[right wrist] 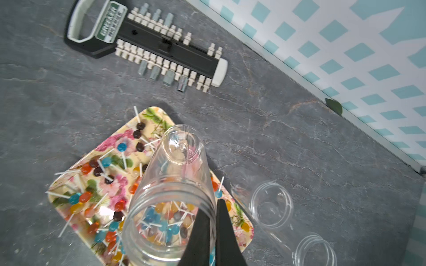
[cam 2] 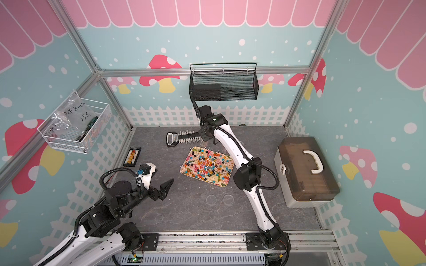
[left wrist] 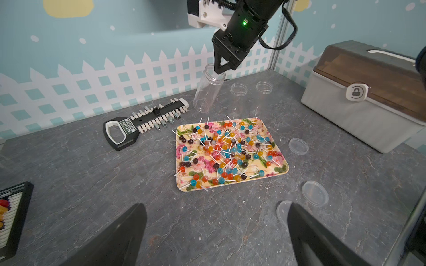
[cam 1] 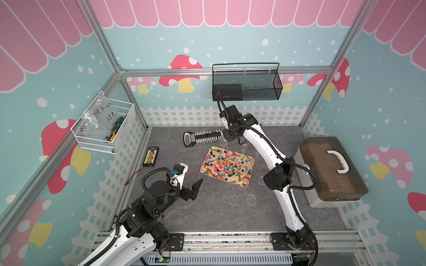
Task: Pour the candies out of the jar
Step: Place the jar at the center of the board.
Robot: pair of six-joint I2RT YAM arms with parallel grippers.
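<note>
On the left, the left gripper hovers above bare table. Its fingers are spread wide and hold nothing. The left wrist view shows both dark fingers framing open tabletop, where the top views show them only from the side.

In mid-table the candies lie scattered over the floral tray, with a few white sticks poking past its rim.

At the tray's far edge, the right gripper hangs with its fingers pressed together on the wall of the jar at its mouth. The right wrist view shows one finger inside the rim and one outside. In both top views the wrist hides that grip. The left wrist view shows the jar clear and empty, tilted with its mouth up at the gripper and its base low, just beyond the tray. In the right wrist view the base sits over the tray's corner. I cannot tell whether it touches anything.

Further right stand two more empty jars. Loose clear lids lie on the table, plain in the left wrist view but only faint rings in the top views.
</note>
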